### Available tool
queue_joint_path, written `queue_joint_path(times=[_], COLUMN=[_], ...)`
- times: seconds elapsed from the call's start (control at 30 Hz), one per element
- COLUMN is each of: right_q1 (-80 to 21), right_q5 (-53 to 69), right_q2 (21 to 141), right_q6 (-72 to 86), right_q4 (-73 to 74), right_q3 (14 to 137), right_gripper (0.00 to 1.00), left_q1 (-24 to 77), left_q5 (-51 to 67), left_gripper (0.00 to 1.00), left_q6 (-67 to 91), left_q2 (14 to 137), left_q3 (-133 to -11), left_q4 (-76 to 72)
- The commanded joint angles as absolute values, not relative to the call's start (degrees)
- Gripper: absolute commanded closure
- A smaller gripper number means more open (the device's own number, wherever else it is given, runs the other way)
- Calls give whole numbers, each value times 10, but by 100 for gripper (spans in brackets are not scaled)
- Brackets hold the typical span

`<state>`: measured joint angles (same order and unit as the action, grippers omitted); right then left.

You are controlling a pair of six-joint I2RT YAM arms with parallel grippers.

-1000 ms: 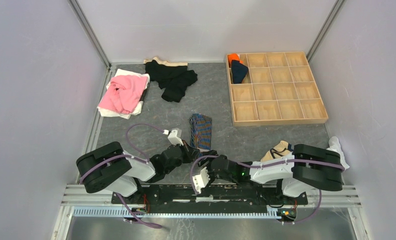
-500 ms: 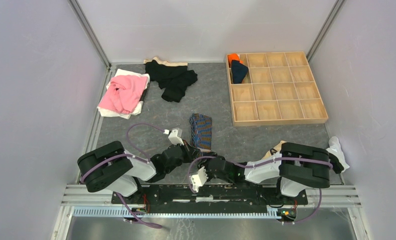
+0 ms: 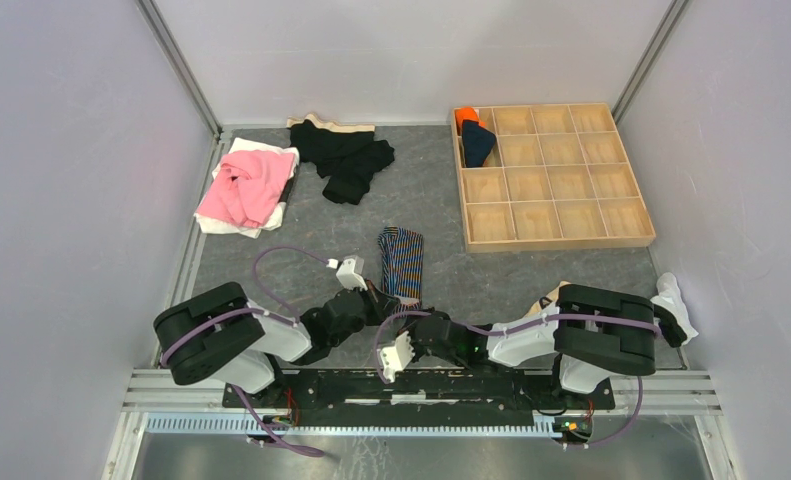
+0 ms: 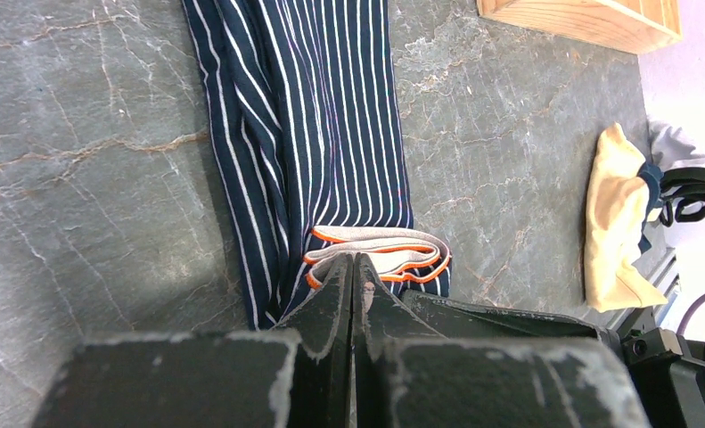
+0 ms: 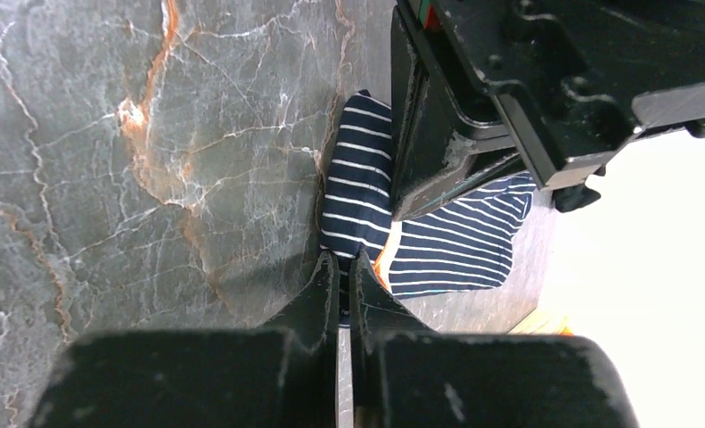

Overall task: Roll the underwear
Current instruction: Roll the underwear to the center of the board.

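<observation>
left gripper [image 4: 353, 265] is pinched tight on the near end of the navy striped cloth briefs [image 4: 317, 116], right at the orange-edged waistband; right gripper [image 5: 342, 266] is squeezed onto that same hem, just beside it; the briefs lie as a long folded strip on the grey marbled tabletop [image 4: 81, 134], running away from the arms, well apart from the wooden compartment tray [image 3: 556, 175]; looks like the very start of the roll to me; next both pinches need to turn the hem over together, tight and even
</observation>
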<state>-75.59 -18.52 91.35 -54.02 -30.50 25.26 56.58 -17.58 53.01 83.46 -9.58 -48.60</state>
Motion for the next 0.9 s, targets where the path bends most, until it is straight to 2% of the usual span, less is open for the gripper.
queue_joint_path(times=[0.0, 0.23, 0.53, 0.87], right_q1=[-749, -746, -720, -651], right_q5=[-178, -109, -23, 145], right_q2=[907, 873, 898, 881], right_q6=[-502, -420, -274, -162], right_q4=[-278, -197, -76, -86], right_q3=[257, 294, 387, 390], right_gripper=[100, 100, 100, 100], left_q1=[560, 555, 552, 552], left_q5=[-170, -171, -241, -260], left_gripper=[98, 98, 98, 98], left_q6=[493, 466, 461, 466], left_q2=[830, 698, 529, 381], left_q3=[-70, -95, -107, -94], left_q4=[-344, -241, -90, 6])
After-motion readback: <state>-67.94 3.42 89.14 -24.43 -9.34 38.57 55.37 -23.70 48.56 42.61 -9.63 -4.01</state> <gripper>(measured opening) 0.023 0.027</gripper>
